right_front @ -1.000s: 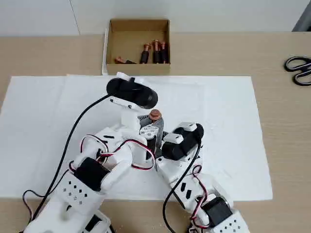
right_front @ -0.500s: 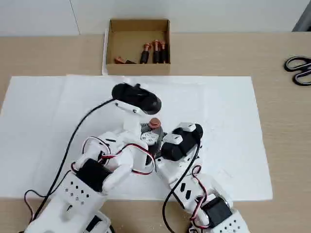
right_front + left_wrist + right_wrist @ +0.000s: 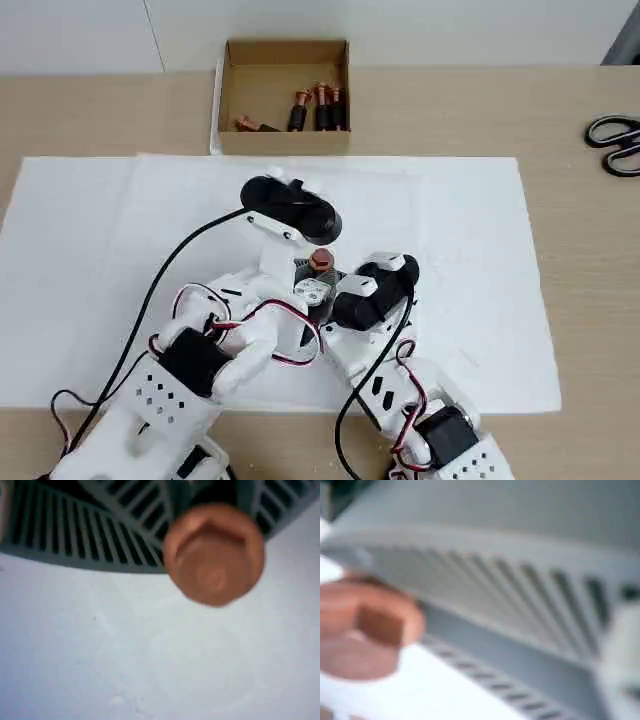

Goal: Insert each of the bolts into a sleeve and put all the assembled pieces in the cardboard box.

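High view: two white robot arms reach in from the near edge and meet over a white sheet (image 3: 480, 260) spread on the wooden table (image 3: 560, 110). The left gripper (image 3: 308, 272) and the right gripper (image 3: 330, 286) are packed close together, and a copper bolt (image 3: 321, 260) sits right between them. Its round head faces upward, so its long axis probably runs straight down, close to upright. The shank and any sleeve around it are hidden by the arms. Whether either gripper is clamped on the bolt or standing slack cannot be told.

In the left wrist view the bolt (image 3: 214, 555) head fills the middle, seen end-on, with a ribbed grey panel (image 3: 75, 535) just beside it. This suggests the left gripper is lined up along the bolt's axis. In the right wrist view the bolt (image 3: 367, 630) head appears side-on, next to the same sort of ribbed panel (image 3: 520, 605), so the right gripper most likely meets it from the side.

The cardboard box (image 3: 284, 52) lies well ahead of both grippers, past the left arm's black wrist camera (image 3: 292, 208). Several assembled pieces (image 3: 318, 108) already lie inside it. The left arm looks the nearer one for the carry there.

A pair of scissors (image 3: 615, 142) lies well off to the right gripper's outer side.
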